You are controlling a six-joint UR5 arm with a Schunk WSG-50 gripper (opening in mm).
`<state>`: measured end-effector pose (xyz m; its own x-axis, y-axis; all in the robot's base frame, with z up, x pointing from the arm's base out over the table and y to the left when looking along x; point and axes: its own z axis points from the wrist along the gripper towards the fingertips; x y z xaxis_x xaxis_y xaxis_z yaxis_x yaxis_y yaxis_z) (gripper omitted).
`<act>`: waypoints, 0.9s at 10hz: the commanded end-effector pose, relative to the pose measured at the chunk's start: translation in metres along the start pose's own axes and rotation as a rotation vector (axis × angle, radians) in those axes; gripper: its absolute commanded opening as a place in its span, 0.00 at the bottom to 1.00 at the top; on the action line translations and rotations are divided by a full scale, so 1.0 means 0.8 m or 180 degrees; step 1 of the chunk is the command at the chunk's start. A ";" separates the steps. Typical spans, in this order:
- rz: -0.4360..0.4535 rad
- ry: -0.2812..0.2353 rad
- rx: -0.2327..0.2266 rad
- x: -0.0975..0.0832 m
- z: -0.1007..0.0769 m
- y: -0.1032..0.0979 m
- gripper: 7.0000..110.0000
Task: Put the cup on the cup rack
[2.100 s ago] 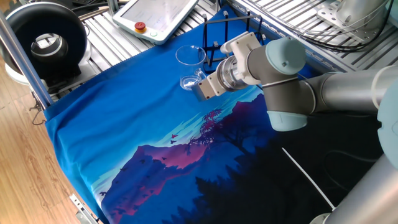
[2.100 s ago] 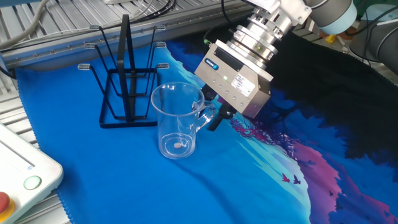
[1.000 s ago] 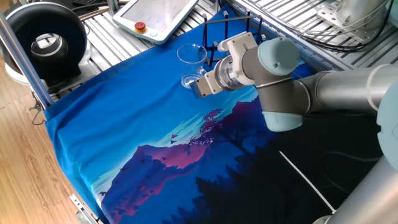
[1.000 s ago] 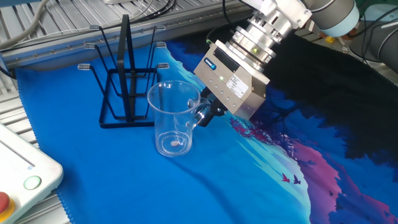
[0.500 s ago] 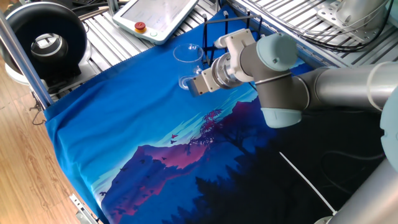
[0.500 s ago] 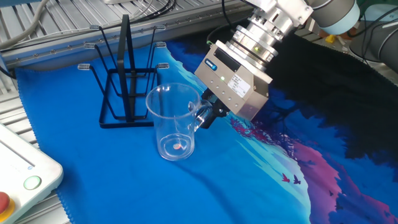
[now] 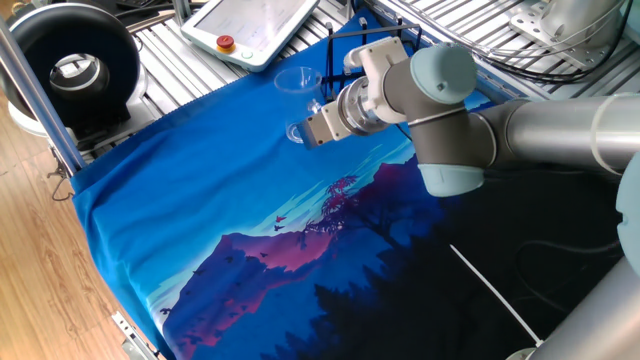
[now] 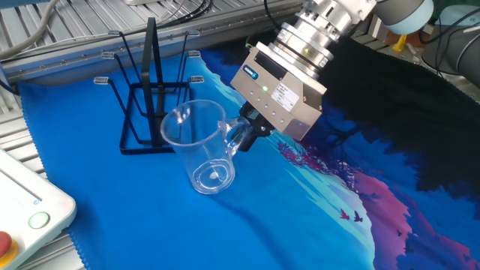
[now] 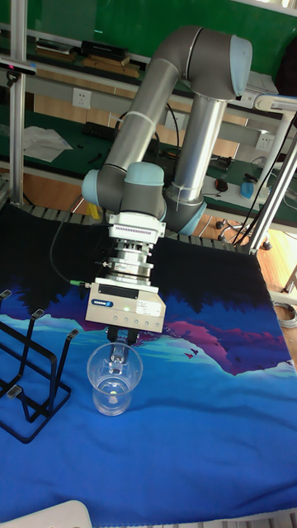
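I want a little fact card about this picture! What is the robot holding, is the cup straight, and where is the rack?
holder: the gripper, shut on the cup's handle
cup: clear glass cup, empty, tilted with its mouth leaning toward the rack
cup base: low over the blue cloth; cannot tell if it touches
cup rack: black wire cup rack, right behind the cup, nothing on its pegs
task: cup not on the rack yet
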<state>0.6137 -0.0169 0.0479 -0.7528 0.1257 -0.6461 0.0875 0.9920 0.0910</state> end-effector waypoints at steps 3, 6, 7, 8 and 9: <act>0.0063 -0.0027 -0.0030 -0.014 -0.004 -0.002 0.00; 0.0039 -0.0010 -0.0005 -0.023 -0.004 -0.001 0.00; 0.0024 0.0000 -0.0004 -0.026 -0.005 -0.001 0.00; 0.0024 0.0008 0.0008 -0.029 -0.005 -0.001 0.00; 0.0034 0.0013 0.0009 -0.032 -0.006 0.001 0.00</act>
<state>0.6252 -0.0173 0.0621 -0.7543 0.1240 -0.6447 0.0854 0.9922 0.0910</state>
